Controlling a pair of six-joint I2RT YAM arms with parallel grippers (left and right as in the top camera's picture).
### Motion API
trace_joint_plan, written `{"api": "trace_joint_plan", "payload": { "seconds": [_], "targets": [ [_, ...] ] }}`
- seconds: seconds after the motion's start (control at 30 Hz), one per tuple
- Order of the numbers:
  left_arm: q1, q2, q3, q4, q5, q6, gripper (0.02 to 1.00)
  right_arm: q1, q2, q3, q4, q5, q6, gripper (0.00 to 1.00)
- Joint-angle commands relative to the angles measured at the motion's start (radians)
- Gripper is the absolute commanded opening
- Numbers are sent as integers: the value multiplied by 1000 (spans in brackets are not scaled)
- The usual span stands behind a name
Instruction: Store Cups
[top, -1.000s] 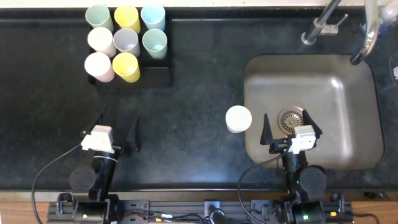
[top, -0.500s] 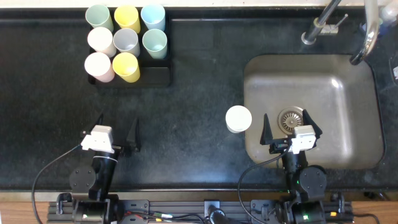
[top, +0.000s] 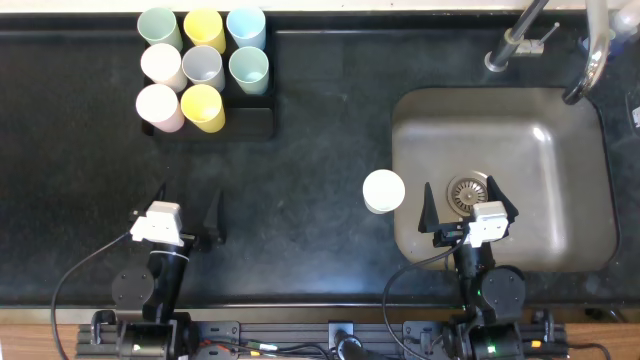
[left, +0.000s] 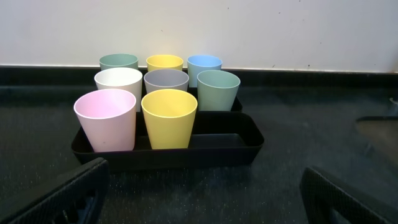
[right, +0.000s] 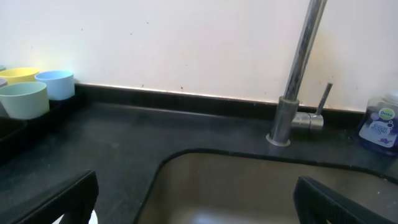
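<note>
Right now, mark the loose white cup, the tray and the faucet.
white cup (top: 383, 190), top view, round top.
tray (left: 186, 158), left wrist view, front wall.
faucet (right: 300, 62), right wrist view, upright pipe.

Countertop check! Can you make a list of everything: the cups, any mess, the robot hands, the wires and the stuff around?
Surface: dark counter, bare in the middle.
Job's things: eight cups in the black tray, one corner slot free; white cup on the counter beside the sink.
Clutter: nothing seen.
Hands: left hand and right hand open, holding nothing.
Cables: black cables loop by both arm bases.
Surroundings: faucet, soap bottle, pale wall.
</note>
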Motion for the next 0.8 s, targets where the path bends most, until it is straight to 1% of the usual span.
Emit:
{"api": "trace_joint_plan", "payload": {
  "seconds": [0.03, 0.13, 0.2, 0.3, 0.37, 0.47, 0.5, 0.57, 0.7, 0.8],
  "targets": [
    [10, -11, -2, -5, -8, 18, 998, 6, -7, -13, 9, 3, 3, 998],
    [10, -11, -2, -5, -8, 18, 1000, 6, 0, -1, 6, 4, 3, 998],
    [10, -11, -2, -5, -8, 18, 1000, 6, 38, 50, -3, 6, 2, 998],
    [10, -11, -2, -5, -8, 18, 1000, 6, 161, 201, -48, 32, 0, 998],
    [10, -11, -2, -5, -8, 18, 1000, 6, 269, 346, -128, 35, 0, 998],
    [10, -11, -2, -5, -8, 18, 1000, 6, 428, 580, -307, 34, 0, 998],
    [10, -11, -2, -5, -8, 18, 1000, 6, 518, 715, -425, 34, 0, 996],
    [10, -11, -2, -5, -8, 18, 1000, 6, 622, 868, -576, 33, 1, 998],
    [10, -11, -2, -5, -8, 18, 1000, 6, 804, 1107, -861, -12, 4, 998],
    [10, -11, -2, -5, -8, 18, 1000, 6, 935, 1234, -1028, -35, 4, 1000]
  ]
}}
